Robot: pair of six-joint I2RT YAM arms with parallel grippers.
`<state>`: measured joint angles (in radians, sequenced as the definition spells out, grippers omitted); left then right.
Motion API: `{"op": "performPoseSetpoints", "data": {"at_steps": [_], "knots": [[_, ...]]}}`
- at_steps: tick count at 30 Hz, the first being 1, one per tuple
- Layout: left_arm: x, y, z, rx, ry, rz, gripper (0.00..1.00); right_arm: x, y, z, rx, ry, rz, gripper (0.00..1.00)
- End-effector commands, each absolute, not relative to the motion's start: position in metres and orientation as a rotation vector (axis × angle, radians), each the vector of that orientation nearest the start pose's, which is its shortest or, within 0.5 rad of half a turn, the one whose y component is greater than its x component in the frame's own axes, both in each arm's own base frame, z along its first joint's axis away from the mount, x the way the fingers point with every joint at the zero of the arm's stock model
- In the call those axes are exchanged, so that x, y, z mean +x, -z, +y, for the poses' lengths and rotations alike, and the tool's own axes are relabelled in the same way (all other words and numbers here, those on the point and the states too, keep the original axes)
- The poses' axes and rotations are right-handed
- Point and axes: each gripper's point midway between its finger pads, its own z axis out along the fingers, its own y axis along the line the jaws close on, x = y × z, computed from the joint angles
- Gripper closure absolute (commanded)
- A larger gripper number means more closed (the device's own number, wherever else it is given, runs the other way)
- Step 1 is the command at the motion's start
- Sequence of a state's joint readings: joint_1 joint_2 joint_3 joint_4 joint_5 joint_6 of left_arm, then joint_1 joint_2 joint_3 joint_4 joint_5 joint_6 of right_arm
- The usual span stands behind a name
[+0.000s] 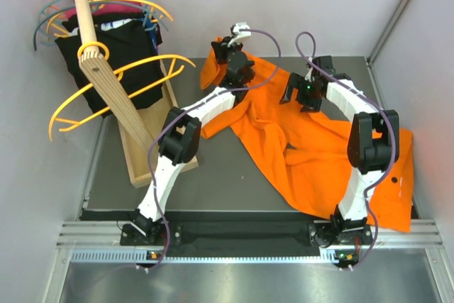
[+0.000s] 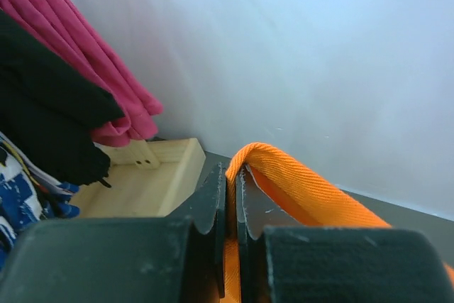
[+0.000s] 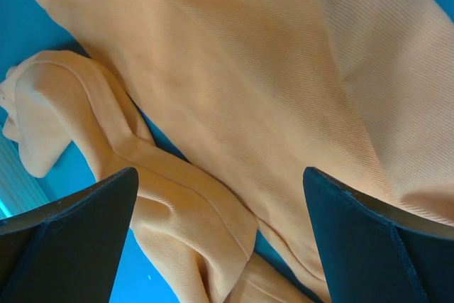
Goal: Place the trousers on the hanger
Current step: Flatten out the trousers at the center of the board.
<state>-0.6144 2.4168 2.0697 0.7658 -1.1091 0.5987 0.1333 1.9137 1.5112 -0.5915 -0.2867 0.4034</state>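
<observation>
Orange trousers [image 1: 319, 154] crumpled, fold pinched between left fingers [image 2: 211, 204], rest under right fingers [image 3: 71, 239]. Amber hanger [image 1: 157, 59] hung well left of both.

The trousers [image 1: 316, 164] are plain bright orange, the hanger [image 1: 142, 62] amber-yellow (garments [image 1: 113, 51] behind: black, pink).

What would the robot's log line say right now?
left fingers: shut on trousers | right fingers: open over trousers | hanger: on pole, bare

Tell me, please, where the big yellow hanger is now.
Top view, far left: the hanger hangs low on the wooden pole, in front of the black clothes, left of the left pincer.
</observation>
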Motion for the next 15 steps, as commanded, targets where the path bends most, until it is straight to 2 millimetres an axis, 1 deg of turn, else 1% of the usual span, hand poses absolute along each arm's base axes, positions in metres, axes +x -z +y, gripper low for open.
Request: {"op": "performPoseSetpoints", "data": {"at_steps": [1,4,5,6,7,8,9,10,11,12,13,14,15], "knots": [[0.585,-0.328,-0.200,-0.246,-0.609,1.302,1.00,0.446,-0.131,0.139,0.179,-0.607,2.521,0.00],[0.604,-0.308,-0.208,-0.164,-0.605,1.332,1.00,0.441,-0.130,0.140,0.173,-0.601,2.525,0.00],[0.607,-0.306,-0.208,-0.162,-0.606,1.330,1.00,0.439,-0.130,0.141,0.171,-0.597,2.530,0.00],[0.611,-0.293,-0.208,-0.152,-0.621,1.339,1.00,0.439,-0.129,0.140,0.174,-0.596,2.533,0.00],[0.612,-0.289,-0.206,-0.155,-0.640,1.341,1.00,0.436,-0.127,0.140,0.168,-0.593,2.537,0.00],[0.614,-0.289,-0.200,-0.177,-0.647,1.334,1.00,0.436,-0.126,0.139,0.169,-0.585,2.539,0.00],[0.618,-0.279,-0.197,-0.180,-0.660,1.344,1.00,0.433,-0.124,0.140,0.168,-0.580,2.547,0.00],[0.622,-0.274,-0.195,-0.187,-0.643,1.343,1.00,0.432,-0.123,0.140,0.164,-0.573,2.550,0.00],[0.628,-0.270,-0.188,-0.192,-0.644,1.347,1.00,0.432,-0.121,0.139,0.166,-0.566,2.553,0.01],[0.634,-0.257,-0.185,-0.189,-0.643,1.369,1.00,0.432,-0.120,0.139,0.171,-0.561,2.556,0.00],[0.637,-0.251,-0.179,-0.204,-0.644,1.372,1.00,0.433,-0.118,0.140,0.173,-0.556,2.558,0.00],[0.643,-0.241,-0.166,-0.234,-0.664,1.380,1.00,0.434,-0.117,0.136,0.186,-0.535,2.559,0.00],[0.647,-0.232,-0.158,-0.257,-0.676,1.400,1.00,0.437,-0.116,0.134,0.211,-0.512,2.556,0.00]]}}
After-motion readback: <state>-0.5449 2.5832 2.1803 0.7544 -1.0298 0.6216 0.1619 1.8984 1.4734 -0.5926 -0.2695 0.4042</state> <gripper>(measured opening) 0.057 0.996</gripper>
